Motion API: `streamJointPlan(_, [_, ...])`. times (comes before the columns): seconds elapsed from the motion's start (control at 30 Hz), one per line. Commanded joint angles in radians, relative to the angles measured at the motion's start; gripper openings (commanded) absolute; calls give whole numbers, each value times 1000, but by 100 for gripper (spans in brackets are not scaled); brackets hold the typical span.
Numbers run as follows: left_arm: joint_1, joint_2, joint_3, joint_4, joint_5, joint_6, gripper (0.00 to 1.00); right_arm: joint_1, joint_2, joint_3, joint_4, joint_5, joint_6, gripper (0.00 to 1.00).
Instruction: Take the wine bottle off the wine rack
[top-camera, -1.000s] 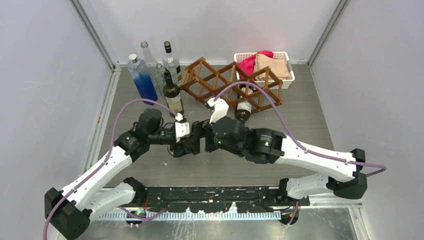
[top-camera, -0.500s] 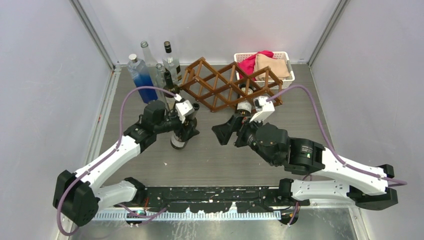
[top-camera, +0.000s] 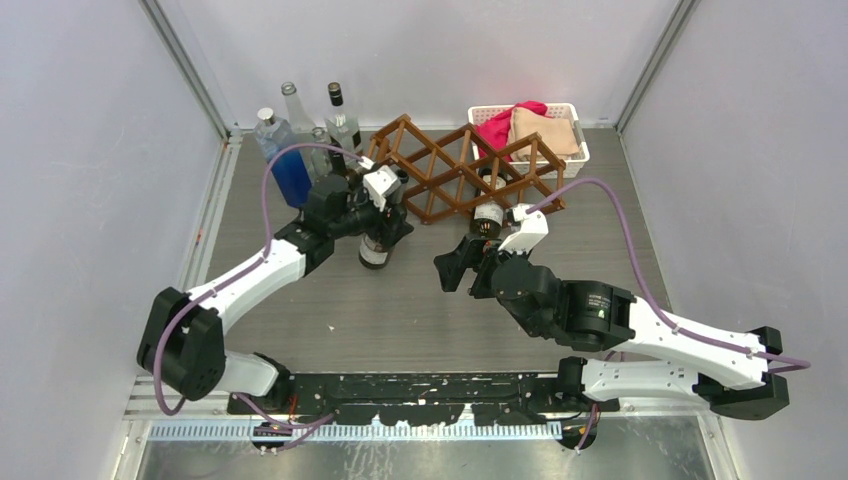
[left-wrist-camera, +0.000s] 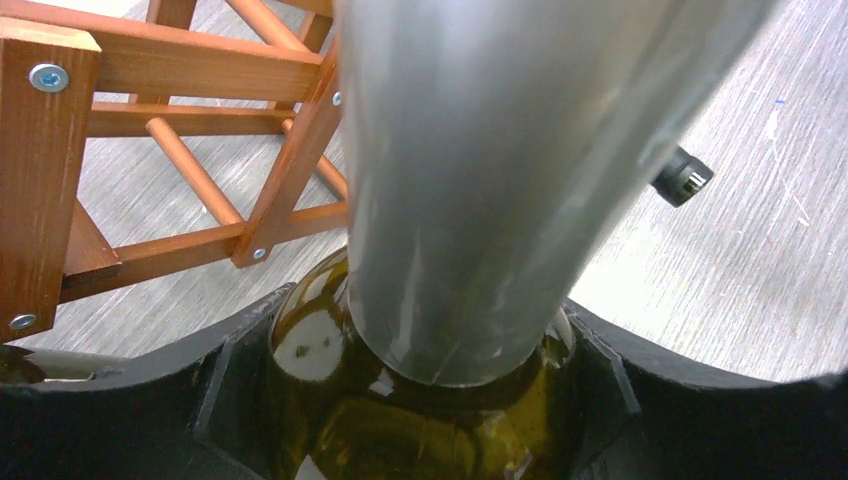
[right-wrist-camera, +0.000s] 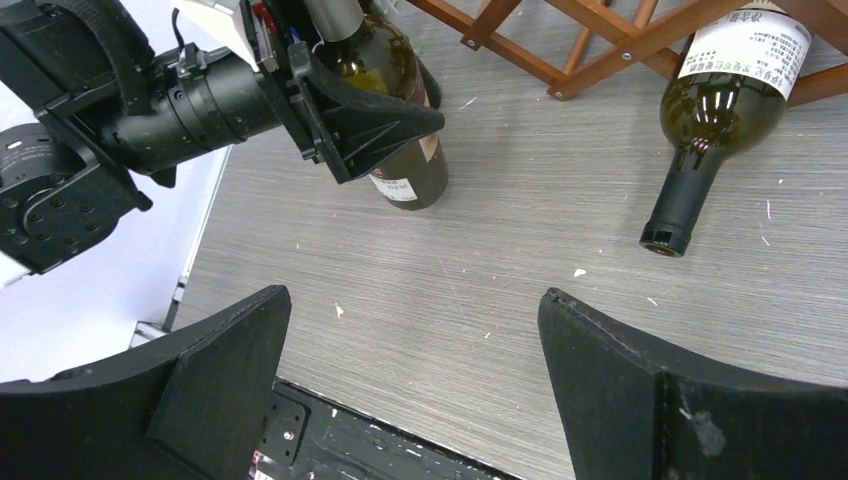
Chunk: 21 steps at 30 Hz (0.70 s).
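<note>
The wine bottle is off the wine rack and stands upright just near of the rack's left end, its base at the table; I can't tell whether it rests there or hangs slightly above. My left gripper has its fingers pinching the bottle at the shoulder, under the grey foil neck. A second wine bottle lies in a right-hand cell, neck poking out toward the near side, and my right gripper hovers just near of that neck with fingers spread wide, holding nothing. My worry is the grip: smooth glass pinched high could swivel or slide. Swinging it left risks toppling the standing bottles, including the blue bottle; drifting far would clip the rack slats. A careless right arm could nudge the lying bottle's neck.
</note>
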Motion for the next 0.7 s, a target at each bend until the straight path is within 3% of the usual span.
streamJointPlan(0.0, [3, 22, 64, 216, -7, -15, 22, 3, -8, 4, 34, 52, 27, 100])
streamJointPlan(0.07, [3, 44, 65, 247, -1, -19, 27, 2, -10, 6, 28, 61, 29, 100])
streamJointPlan(0.5, [41, 160, 30, 375, 205, -110, 33, 2, 4, 73, -52, 140, 65, 99])
streamJointPlan(0.53, [43, 161, 22, 386, 217, -110, 36, 3, 5, 75, -53, 139, 66, 99])
streamJointPlan(0.67, [46, 144, -20, 423, 272, -110, 77, 3, 13, 80, -57, 148, 67, 99])
